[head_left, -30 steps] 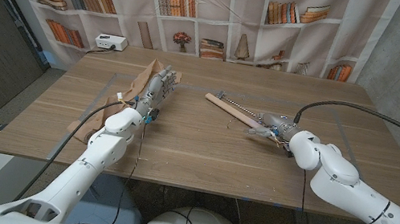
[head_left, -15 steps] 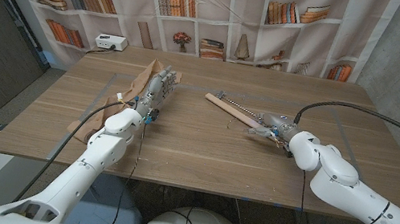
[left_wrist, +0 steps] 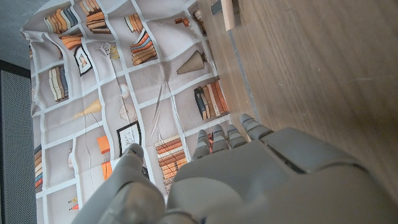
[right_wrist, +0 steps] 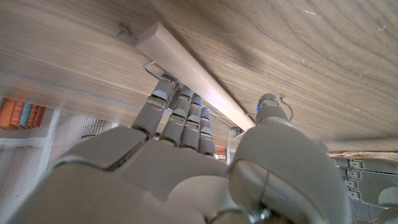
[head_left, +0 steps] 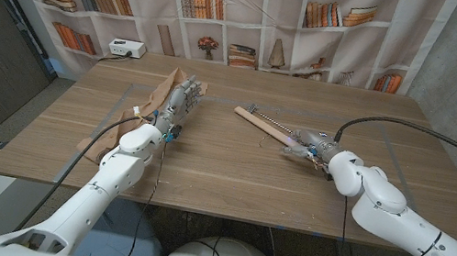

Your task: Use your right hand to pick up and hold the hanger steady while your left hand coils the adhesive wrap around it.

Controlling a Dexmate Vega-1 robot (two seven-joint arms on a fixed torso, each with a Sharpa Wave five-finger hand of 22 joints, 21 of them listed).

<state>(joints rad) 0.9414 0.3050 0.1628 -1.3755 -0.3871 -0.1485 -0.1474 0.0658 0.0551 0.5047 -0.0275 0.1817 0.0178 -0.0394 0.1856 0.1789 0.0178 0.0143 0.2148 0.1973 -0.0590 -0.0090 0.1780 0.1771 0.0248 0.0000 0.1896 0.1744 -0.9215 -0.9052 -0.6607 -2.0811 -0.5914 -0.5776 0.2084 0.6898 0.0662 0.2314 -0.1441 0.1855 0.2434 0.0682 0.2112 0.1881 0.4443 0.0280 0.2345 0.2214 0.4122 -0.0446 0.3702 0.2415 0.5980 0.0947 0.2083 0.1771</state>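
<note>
At the near end of the wooden hanger (head_left: pixel 268 127) we have our right robot hand (head_left: pixel 309 147), low on the tabletop (head_left: pixel 231 170), with its fingers (right_wrist: pixel 180 112) reaching along and under the pale bar while the thumb stands on the bar's other side. From the right wrist view we see the fingers around the bar, but we cannot tell whether they have closed on it, and the hanger lies on the wood, so we judge the pick-up not yet finished.

Our left robot hand (head_left: pixel 179 103) stands well apart, on the far left of the tabletop, its fingers straight and together beside a crumpled piece of brown paper (head_left: pixel 160 93). It holds nothing, as far as we can see. We cannot pick out any adhesive wrap with certainty; the brown paper may be part of it, but that is only our guess.

So almost all the task is left, by our reckoning: secure the grasp, lift the hanger and hold it steady, then bring the wrap over and coil it around the bar.
</note>
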